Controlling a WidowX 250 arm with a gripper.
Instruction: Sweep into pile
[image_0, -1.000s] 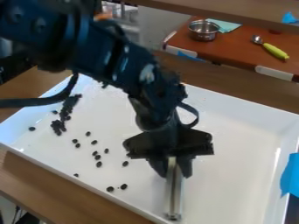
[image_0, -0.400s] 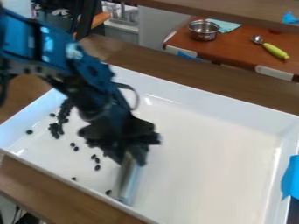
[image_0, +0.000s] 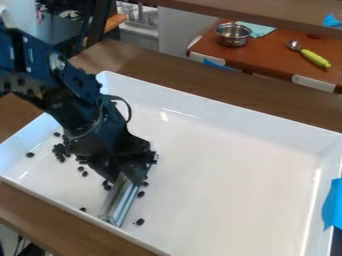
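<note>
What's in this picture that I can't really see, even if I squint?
- Camera view: any bits on the tray behind the arm, which blocks them.
- Camera view: how many bits are in the dark clump; they're too small and crowded.
- Camera view: the shiny bar's top end, hidden by the gripper.
- Camera view: the whole blue piece, cut off by the right edge.

A wooden table (image_0: 200, 82) carries a white tray (image_0: 227, 175) with small dark pieces (image_0: 139, 221) scattered inside it.
</note>
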